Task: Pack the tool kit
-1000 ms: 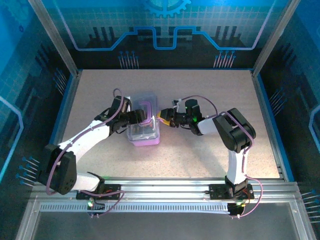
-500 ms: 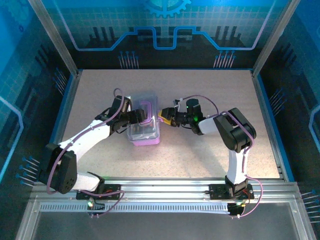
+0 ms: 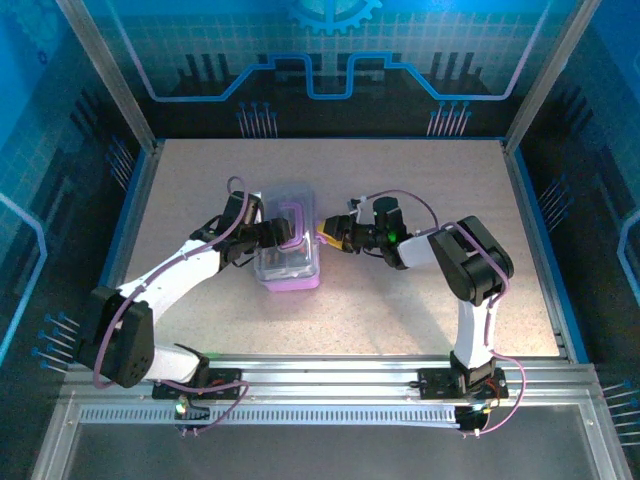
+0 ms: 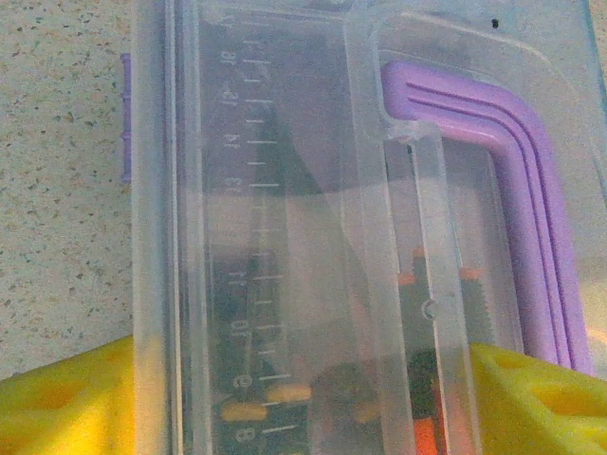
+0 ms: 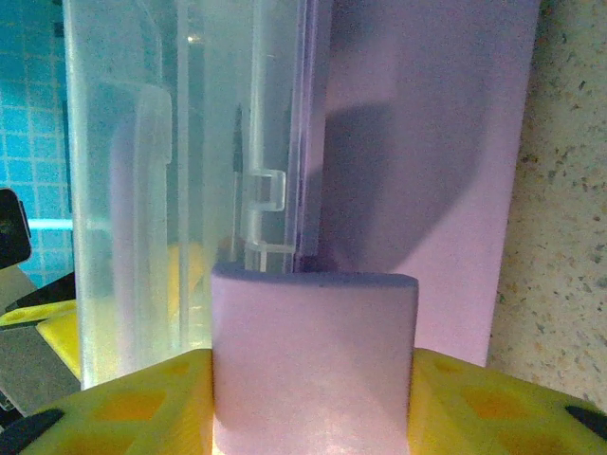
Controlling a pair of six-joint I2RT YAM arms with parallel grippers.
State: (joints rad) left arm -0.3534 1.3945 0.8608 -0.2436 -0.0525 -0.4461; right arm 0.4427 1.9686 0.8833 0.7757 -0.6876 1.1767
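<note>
Lying with its long axis near-to-far, the tool kit [image 3: 288, 255].

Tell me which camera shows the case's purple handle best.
The left wrist view: the purple handle is close up, with its ribs and bend sharp. The top external view shows it as a small arch on the lid. The right wrist view shows it blurred through that lid.

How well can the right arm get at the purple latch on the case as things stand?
Very likely yes: the right gripper has its yellow fingers on either side of the purple latch of the case, seemingly touching it, with nothing between.
</note>
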